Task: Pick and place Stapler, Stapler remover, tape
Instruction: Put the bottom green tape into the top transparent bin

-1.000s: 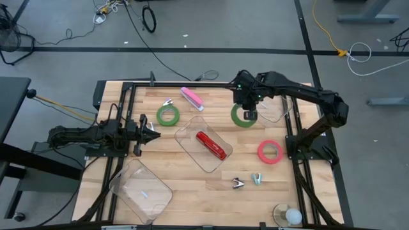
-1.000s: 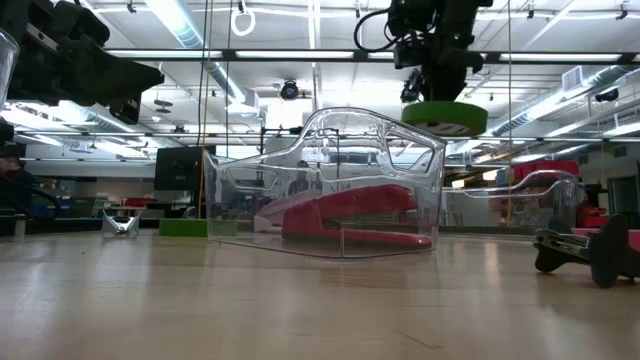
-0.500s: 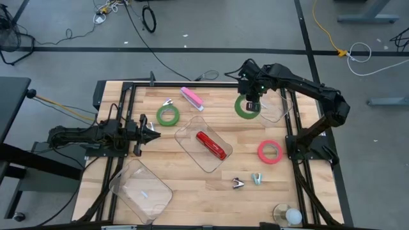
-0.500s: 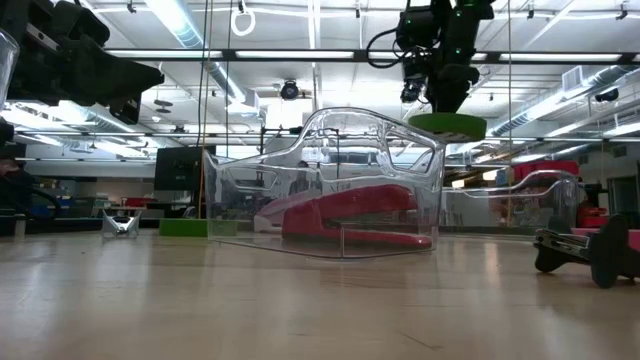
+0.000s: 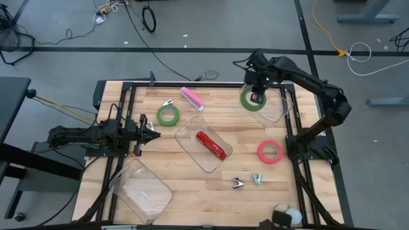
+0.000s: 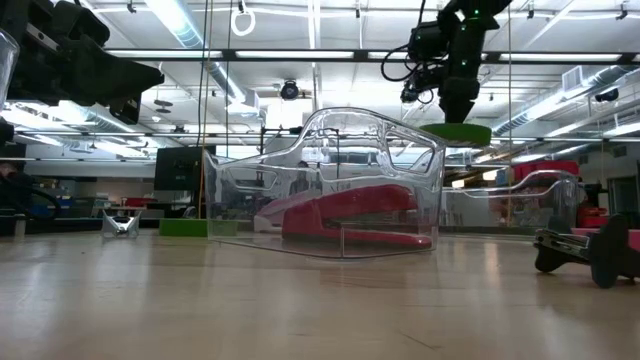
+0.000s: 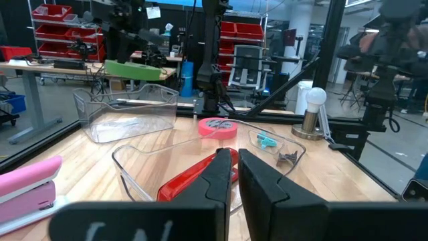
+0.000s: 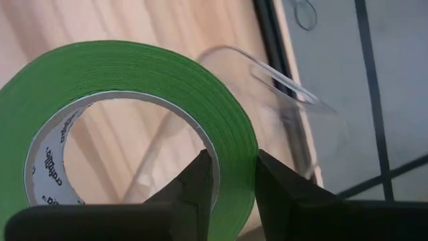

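We see the right hand (image 5: 255, 98) gripping a green tape ring (image 5: 253, 99) above a clear tray (image 5: 276, 107), partly hiding it. The left hand (image 5: 152, 135) hangs narrow over the counter (image 5: 192, 179).

Grey floor (image 5: 57, 25) strewn with cables (image 5: 148, 18); red storage bins (image 7: 59, 33) line the far shelving.

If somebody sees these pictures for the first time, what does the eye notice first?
First, the right gripper holds a green tape roll in the air, at the far right of the table, by the edge of a clear tray. Next, the red stapler lies inside the clear container in the middle. The left gripper waits shut at the left side.
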